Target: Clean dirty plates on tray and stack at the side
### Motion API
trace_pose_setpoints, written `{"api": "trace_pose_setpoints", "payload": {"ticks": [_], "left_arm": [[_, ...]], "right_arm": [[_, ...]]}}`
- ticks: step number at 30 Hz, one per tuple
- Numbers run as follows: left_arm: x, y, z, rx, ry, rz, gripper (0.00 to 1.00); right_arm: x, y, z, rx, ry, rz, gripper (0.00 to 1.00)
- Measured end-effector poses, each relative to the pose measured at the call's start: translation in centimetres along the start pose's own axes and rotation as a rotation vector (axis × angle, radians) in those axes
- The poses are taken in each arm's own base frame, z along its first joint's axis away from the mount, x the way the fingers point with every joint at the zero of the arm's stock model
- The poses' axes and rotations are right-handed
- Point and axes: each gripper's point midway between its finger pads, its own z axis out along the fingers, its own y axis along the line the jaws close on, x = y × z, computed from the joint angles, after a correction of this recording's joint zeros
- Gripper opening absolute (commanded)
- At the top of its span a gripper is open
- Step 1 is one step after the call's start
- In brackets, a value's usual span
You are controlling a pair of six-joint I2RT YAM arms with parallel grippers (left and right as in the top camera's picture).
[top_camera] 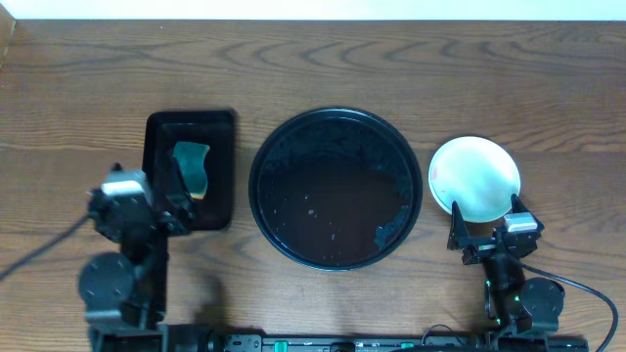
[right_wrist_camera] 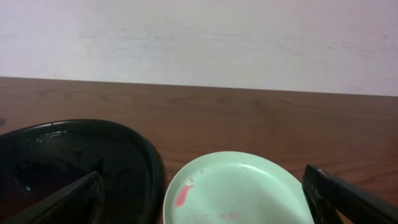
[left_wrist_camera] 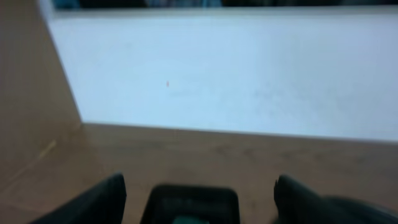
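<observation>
A brown wood-grain table (top_camera: 313,68) is seen from above, with a white wall along its far edge. At the left sits a small rectangular black tray (top_camera: 221,176) holding a teal sponge (top_camera: 192,168). The left gripper (left_wrist_camera: 199,183) hovers above this small tray, its jaws spread wide and holding nothing.

In the middle of the table lies the large round black tray (top_camera: 335,188). Its glossy floor is dotted with pale specks and carries no plates. A small dark clump near its lower right rim is too unclear to identify.

Just to the right, on the bare wood beside the round tray, rests a pale mint-green plate (right_wrist_camera: 236,190) with thin red smears. The right gripper (right_wrist_camera: 202,177) sits at the plate's near edge, jaws spread wide, one finger on each side, gripping nothing.
</observation>
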Motion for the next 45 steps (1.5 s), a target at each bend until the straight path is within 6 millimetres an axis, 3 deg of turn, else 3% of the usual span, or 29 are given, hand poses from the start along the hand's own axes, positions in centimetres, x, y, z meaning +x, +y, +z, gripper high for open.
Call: {"api": "trace_pose_setpoints", "payload": {"ticks": [10,16,26,45], "left_arm": [[10.0,-1.1,0.4,0.055,-0.009,0.063,0.77],[13.1,-1.2,0.5,0.057,0.001,0.069,0.77],[15.7,-1.2,0.6,0.059,0.044,0.088,0.77],[15.7,-1.2,0.6,0.060,0.048,0.088,0.77]], "right_arm": [[0.0,0.0,0.0,0.000,0.000,0.000,0.99],[0.0,0.0,0.0,0.000,0.000,0.000,0.99],[0.0,0.0,0.0,0.000,0.000,0.000,0.99],[0.0,0.0,0.0,0.000,0.000,0.000,0.99]]}}
